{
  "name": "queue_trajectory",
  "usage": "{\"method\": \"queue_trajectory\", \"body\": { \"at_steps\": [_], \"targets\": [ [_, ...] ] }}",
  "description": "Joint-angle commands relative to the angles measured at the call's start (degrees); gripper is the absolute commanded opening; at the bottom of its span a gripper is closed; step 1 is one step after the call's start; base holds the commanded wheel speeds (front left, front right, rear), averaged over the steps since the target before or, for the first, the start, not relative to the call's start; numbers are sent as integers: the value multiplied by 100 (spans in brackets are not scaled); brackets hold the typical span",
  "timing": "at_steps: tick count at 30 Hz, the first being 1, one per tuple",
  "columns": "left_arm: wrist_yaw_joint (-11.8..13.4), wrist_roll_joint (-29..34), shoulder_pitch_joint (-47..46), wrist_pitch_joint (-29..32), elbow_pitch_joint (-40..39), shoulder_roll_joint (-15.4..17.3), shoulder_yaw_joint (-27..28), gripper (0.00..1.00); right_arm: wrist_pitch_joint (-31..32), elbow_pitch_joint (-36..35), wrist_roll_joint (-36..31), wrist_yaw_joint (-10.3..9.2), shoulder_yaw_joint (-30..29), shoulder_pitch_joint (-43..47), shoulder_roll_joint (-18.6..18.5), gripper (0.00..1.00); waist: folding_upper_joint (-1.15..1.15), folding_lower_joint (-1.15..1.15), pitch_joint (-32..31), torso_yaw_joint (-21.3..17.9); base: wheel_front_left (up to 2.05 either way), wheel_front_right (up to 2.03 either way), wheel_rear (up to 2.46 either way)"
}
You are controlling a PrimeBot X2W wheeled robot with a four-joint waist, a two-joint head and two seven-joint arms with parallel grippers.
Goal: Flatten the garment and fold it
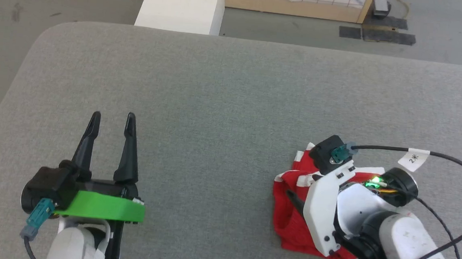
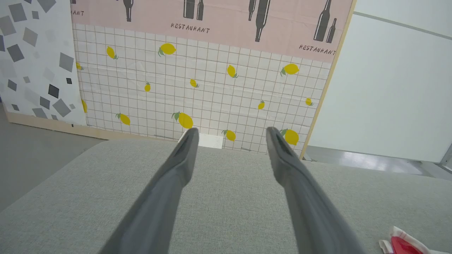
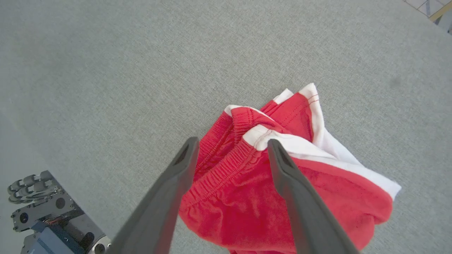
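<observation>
Bunched in a lump on the grey table [image 1: 234, 85], at the lower right of the head view: the garment [image 1: 287, 219]. Red cloth piled on itself, white bands twisted on top, stretchy waist part crinkled in the middle of the right wrist view. Not flat yet, so no fold yet. Looks like the very start of the job.

Right over that lump, the right gripper [image 3: 233, 141], fingers spread wide, nothing held. Pointing down at the cloth, with one finger on each side of the crinkled waist part. Probably put there to find a good spot to pinch. Hard to tell whether touching the cloth or just above it. White forearm coming in from the lower right corner of the head view, wrist bent so the fingers aim down and toward the left of the frame.

At the lower left of the head view, the left gripper [image 1: 113, 115], also spread wide and empty. Well apart from the garment, over bare table, fingers aimed at the top of the frame. Seems to be waiting for a turn. In the left wrist view, just a red and white corner at the bottom right edge.
</observation>
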Motion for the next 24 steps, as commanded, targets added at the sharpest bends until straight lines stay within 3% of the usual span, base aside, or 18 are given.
{"method": "queue_trajectory", "body": {
  "at_steps": [1,6,14,19,24],
  "targets": [
    [-12,17,91,-26,-21,-14,24,100,61,-135,62,-8,-7,42,-34,100,0,0,-60,-70,0,0,0],
    [-17,57,142,-26,-42,-14,37,100,219,-583,150,-8,-242,180,-111,100,0,0,-135,-201,0,0,0],
    [-26,139,128,-26,-99,-14,-9,100,-267,-996,-348,-8,-1692,515,206,100,0,0,-105,-366,0,0,0],
    [-31,210,84,-26,-167,-14,-6,100,-578,-588,-680,-8,-2290,793,476,100,0,0,3,-398,0,0,0],
    [-34,257,47,-26,-202,-14,3,100,-759,217,-764,-8,-2463,939,657,100,0,0,141,-321,0,0,0]
  ]
}}
